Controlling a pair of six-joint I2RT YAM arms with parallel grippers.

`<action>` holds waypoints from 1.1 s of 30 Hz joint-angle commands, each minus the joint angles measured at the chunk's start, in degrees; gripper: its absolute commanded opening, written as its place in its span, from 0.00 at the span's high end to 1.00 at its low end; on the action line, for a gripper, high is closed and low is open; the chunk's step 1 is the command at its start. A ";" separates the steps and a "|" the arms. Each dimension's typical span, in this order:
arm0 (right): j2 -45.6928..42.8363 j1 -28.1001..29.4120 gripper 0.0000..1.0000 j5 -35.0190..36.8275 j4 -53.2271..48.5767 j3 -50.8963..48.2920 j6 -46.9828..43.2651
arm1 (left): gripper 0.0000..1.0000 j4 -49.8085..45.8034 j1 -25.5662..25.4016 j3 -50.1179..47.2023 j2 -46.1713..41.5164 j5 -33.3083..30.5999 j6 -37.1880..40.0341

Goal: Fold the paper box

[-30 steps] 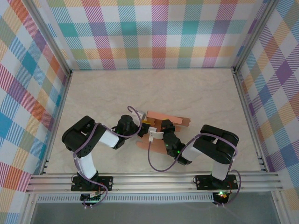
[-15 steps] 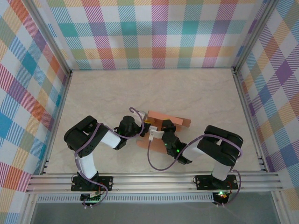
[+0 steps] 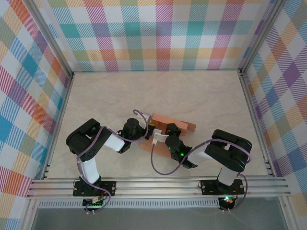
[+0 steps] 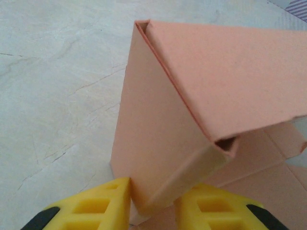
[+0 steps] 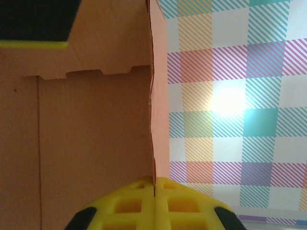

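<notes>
The left end effector (image 4: 153, 203) is being used, narrowly set, to pinch a folded wall of the paper box (image 4: 201, 72). The right end effector (image 5: 154, 201) is being pressed shut on a thin card edge. The half-formed box is being held at the counter's (image 3: 144, 91) middle front, between the arms. Opposed pulling is likely risking a tear or a wall springing open. In the top view, tabs and contact with the counter are being hidden by the wrists.

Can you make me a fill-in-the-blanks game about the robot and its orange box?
The paper box is ____ the left gripper and the right gripper. The right gripper's jaws are ____ on a thin card edge. The left gripper's fingers are colored ____.
Missing words: between; shut; yellow.
</notes>
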 commanded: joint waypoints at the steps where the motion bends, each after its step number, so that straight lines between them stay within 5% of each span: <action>1: -0.26 1.56 1.00 -4.17 -4.13 0.79 2.51 | 0.73 5.75 -1.80 2.86 0.51 1.95 -1.34; 13: -0.20 2.35 1.00 -4.08 -5.95 1.34 4.37 | 0.83 5.14 -2.25 5.20 1.75 1.79 -3.57; 17: -0.02 2.60 1.00 -4.00 -6.17 1.53 4.76 | 1.00 5.18 -2.34 5.55 1.81 1.78 -3.71; 28: -0.15 2.53 1.00 -3.94 -6.92 1.44 6.07 | 0.99 4.92 -2.39 5.90 2.14 2.05 -4.02; 30: -0.32 2.57 1.00 -3.98 -7.00 1.44 6.15 | 0.87 4.79 -2.43 6.17 2.54 2.01 -4.43; 33: -0.39 2.56 1.00 -3.99 -7.18 1.44 6.29 | 0.85 5.13 -2.43 6.50 2.92 1.87 -4.67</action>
